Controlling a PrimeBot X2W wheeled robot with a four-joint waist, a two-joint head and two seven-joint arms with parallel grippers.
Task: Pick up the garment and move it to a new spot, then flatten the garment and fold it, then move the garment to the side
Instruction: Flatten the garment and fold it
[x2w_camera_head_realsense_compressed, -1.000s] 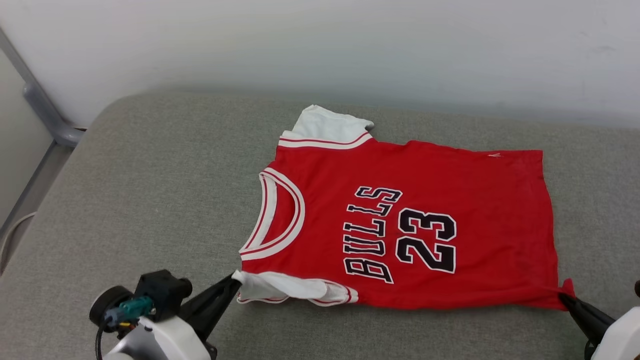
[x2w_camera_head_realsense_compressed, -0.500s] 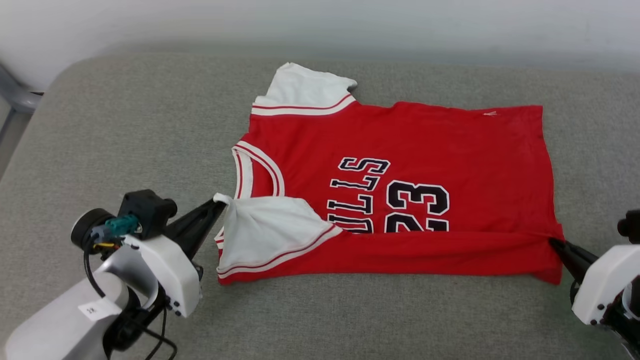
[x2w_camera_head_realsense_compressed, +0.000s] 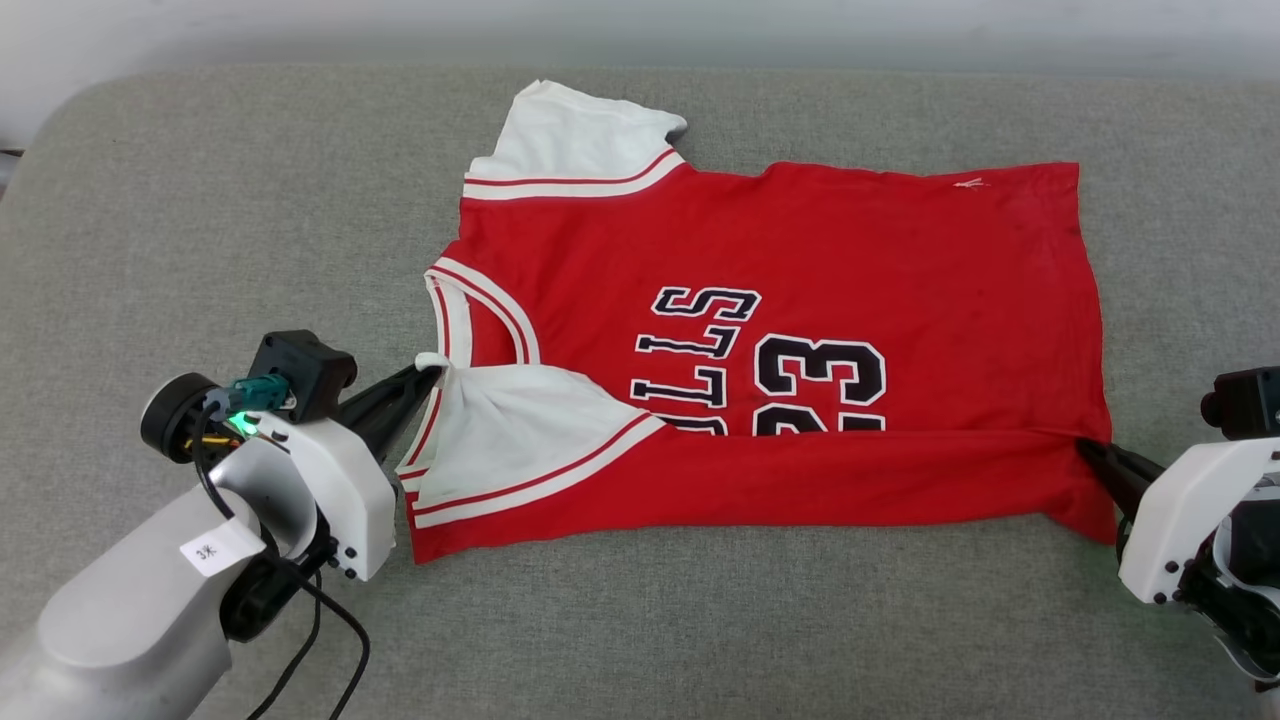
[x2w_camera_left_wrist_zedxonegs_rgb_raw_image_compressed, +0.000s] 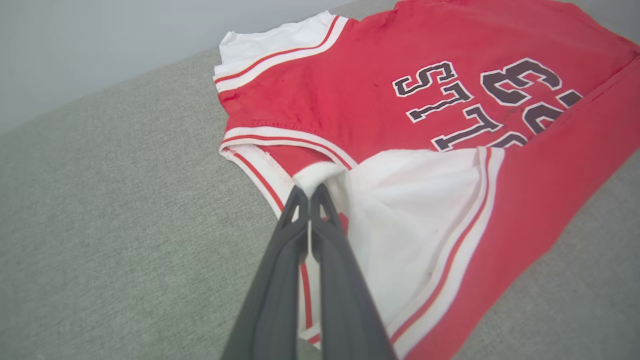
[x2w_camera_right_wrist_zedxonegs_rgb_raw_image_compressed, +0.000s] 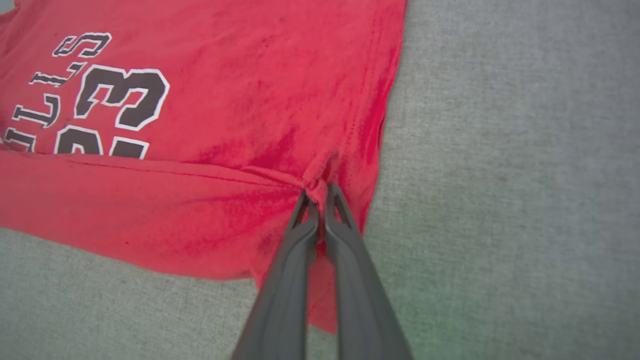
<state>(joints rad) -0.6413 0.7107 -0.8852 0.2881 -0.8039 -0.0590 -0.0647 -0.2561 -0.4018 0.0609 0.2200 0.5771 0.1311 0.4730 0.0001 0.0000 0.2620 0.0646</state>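
The red garment (x2w_camera_head_realsense_compressed: 850, 240) is lying print-up on the grey cushion (x2w_camera_head_realsense_compressed: 200, 200), near edge doubled over the lettering (x2w_camera_head_realsense_compressed: 760, 360), with the left claw (x2w_camera_head_realsense_compressed: 428, 372) pinching its white sleeve (x2w_camera_head_realsense_compressed: 520, 425) and the right claw (x2w_camera_head_realsense_compressed: 1085, 452) clenching its hem (x2w_camera_head_realsense_compressed: 1078, 300).

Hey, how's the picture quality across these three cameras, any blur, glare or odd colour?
Head view: soft even light, jersey sharp, no glare. Left wrist view: left pincer blurs toward the bottom edge, jersey beyond it crisp. Right wrist view: right pincer likewise soft near the lens, faint green tint on the cushion.
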